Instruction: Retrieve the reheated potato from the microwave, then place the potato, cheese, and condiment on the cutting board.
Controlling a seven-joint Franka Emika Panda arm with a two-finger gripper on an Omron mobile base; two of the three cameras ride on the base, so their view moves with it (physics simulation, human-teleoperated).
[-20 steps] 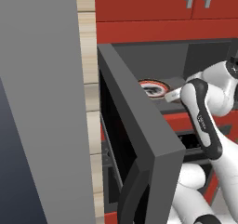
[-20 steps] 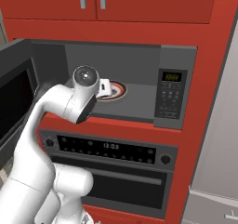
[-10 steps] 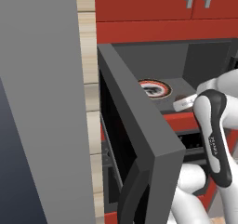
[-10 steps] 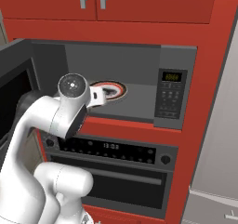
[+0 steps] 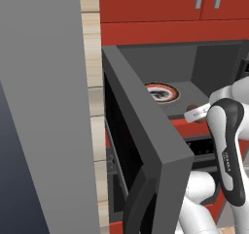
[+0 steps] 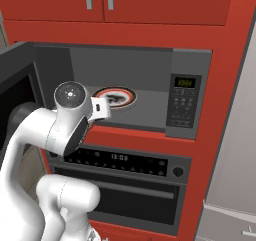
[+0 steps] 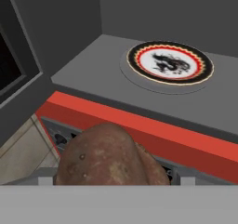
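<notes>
- The potato (image 7: pixel 104 155) is seen closest of all in the hand view, a rough brown lump with pale specks sitting right at the gripper, outside the oven cavity and in front of the red ledge (image 7: pixel 139 128) below the opening.
- The gripper (image 5: pixel 194 112) is judged to be clamped on the potato with its jaws spread wide around it; the finger tips themselves are hidden behind the lump, so contact on each side cannot be confirmed directly.
- In the left base view a small brown patch is made out at the white hand's tip, which fits the potato being carried there.
- The hand is held just at the front edge of the cavity, apparently so that the potato can be brought clear of the door frame before the arm turns away.
- The microwave (image 6: pixel 190 102) is shown with its door (image 5: pixel 146 150) swung fully open to the left, which leaves the opening free for the arm.
- Farther in, a round plate (image 7: pixel 169 62) with a red-and-black rim and a dark dragon design is left lying flat on the grey cavity floor, with nothing on it.
- Below the microwave, the oven (image 6: pixel 120 157) with its display strip is seen closed.
- The retrieval step is judged nearly complete; the cutting board, cheese and condiment are yet to be dealt with.
</notes>
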